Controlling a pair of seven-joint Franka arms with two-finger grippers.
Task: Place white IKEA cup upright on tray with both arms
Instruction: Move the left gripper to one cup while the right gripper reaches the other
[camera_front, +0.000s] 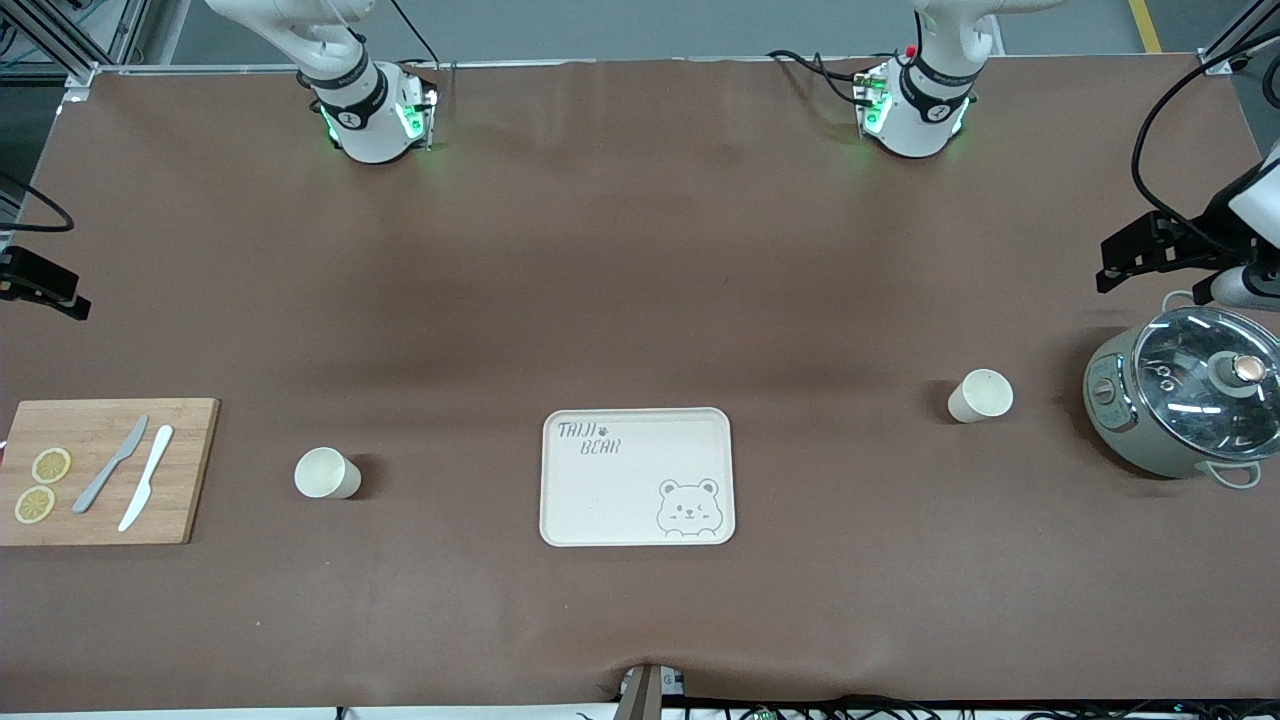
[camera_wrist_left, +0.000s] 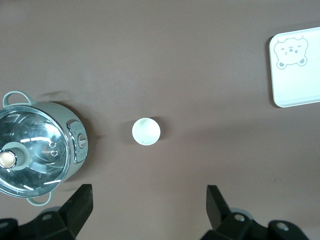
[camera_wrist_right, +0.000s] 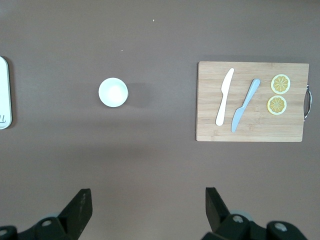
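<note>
The cream tray (camera_front: 638, 478) with "TAIJI BEAR" lettering lies in the middle of the table, nothing on it. One white cup (camera_front: 980, 395) stands upright toward the left arm's end, beside the pot; it also shows in the left wrist view (camera_wrist_left: 146, 131). A second white cup (camera_front: 327, 473) stands upright toward the right arm's end and shows in the right wrist view (camera_wrist_right: 113, 92). My left gripper (camera_wrist_left: 148, 205) is open and empty, high over bare table beside the first cup. My right gripper (camera_wrist_right: 147, 206) is open and empty, high over bare table beside the second cup.
A grey-green pot with a glass lid (camera_front: 1185, 400) stands at the left arm's end. A wooden cutting board (camera_front: 105, 470) with two knives and two lemon slices lies at the right arm's end. The left arm's black hand (camera_front: 1160, 245) hangs high beside the pot.
</note>
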